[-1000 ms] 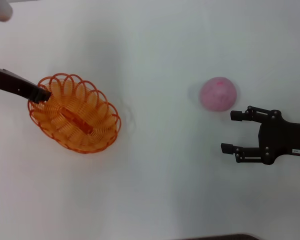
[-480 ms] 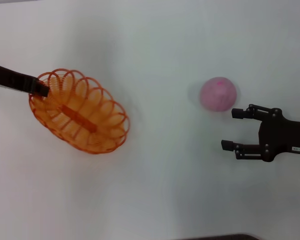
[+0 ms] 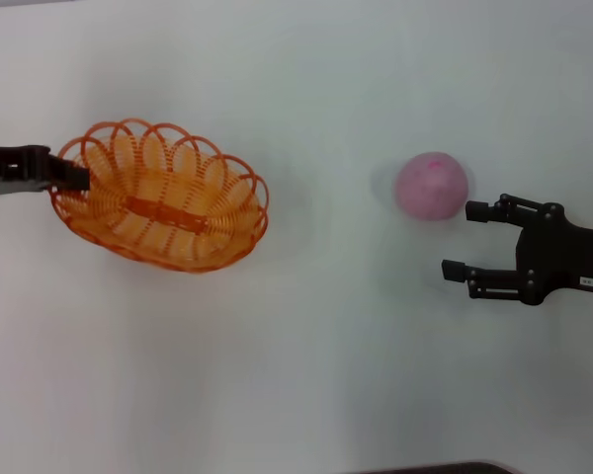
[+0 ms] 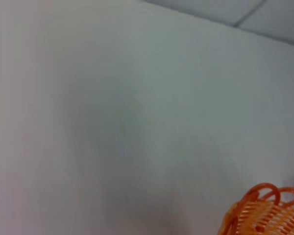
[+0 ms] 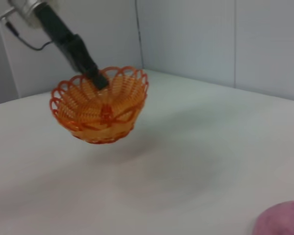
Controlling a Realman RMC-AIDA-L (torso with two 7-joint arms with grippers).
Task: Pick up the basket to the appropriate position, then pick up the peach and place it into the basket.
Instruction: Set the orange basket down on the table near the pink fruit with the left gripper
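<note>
The orange wire basket [image 3: 161, 195] hangs above the table [image 3: 316, 336], pinched at its rim by the left gripper [image 3: 74, 176]. The pink peach [image 3: 431, 185] sits beside the wide-open, empty right gripper [image 3: 466, 240].

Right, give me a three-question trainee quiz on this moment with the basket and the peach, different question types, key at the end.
1. True or false: the peach already lies inside the basket.
2. Multiple choice: the left gripper is A) parked away from everything, B) shut on the basket's rim, C) shut on the peach.
3. Fill in: the right gripper, close beside the peach, has its fingers ____.

Key
1. False. The peach sits on the white table, apart from the basket.
2. B. In the right wrist view the basket hangs above the table from that grip.
3. Open, and holding nothing.
</note>
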